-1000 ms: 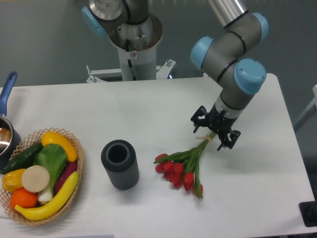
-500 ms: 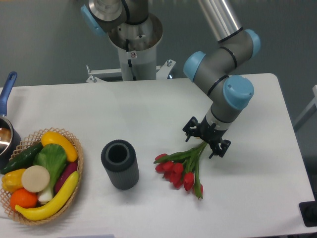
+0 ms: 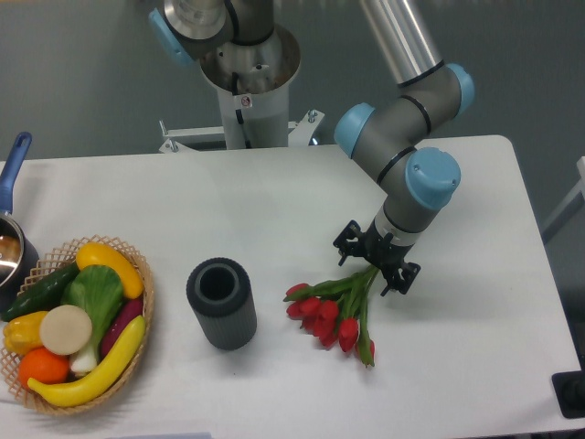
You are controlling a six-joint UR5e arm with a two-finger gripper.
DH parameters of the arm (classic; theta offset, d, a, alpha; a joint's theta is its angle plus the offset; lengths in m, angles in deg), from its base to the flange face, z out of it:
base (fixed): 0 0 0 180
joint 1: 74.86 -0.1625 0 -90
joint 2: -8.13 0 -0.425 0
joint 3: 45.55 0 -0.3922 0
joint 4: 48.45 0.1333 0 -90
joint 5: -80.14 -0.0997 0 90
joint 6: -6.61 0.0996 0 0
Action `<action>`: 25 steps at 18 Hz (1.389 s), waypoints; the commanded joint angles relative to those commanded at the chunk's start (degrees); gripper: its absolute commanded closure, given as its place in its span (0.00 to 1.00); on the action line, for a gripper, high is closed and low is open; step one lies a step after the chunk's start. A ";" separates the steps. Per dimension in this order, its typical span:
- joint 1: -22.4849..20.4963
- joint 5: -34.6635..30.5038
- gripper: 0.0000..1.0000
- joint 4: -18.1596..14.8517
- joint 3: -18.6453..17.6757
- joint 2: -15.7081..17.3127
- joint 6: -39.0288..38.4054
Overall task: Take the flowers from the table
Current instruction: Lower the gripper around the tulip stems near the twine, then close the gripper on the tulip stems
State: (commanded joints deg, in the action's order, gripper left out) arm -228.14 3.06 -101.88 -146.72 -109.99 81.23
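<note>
My end effector [image 3: 376,262] hangs open astride the stem ends of the tulip bunch [image 3: 335,307], which lies flat on the white surface [image 3: 274,210] right of the dark cylindrical vase [image 3: 221,303], since the bare stems offer the firmest grip.

- Hanging low over the stem end of the flowers [image 3: 336,309], the gripper [image 3: 376,264], fingers spread to either side of the stems.
- Lying bare all around that end: the table [image 3: 274,201], wide open behind and to the right.
- Standing nearest in the way on the left, the dark cylinder [image 3: 221,303], near the buds but apart from them.
- Sitting well off at the left edge, the basket of vegetables [image 3: 75,324] and the pot [image 3: 13,247], blocking nothing here.
- Rising behind the table's far edge, the arm's base column [image 3: 245,78].
</note>
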 joint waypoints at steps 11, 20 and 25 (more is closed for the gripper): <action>0.71 -0.26 0.24 2.11 0.00 -1.23 -0.53; 0.71 -0.18 0.55 1.85 0.00 -0.70 -0.79; 0.62 -0.09 0.64 1.76 0.00 -0.44 -0.88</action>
State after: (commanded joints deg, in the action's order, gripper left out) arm -227.52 2.97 -100.13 -146.72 -110.43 80.35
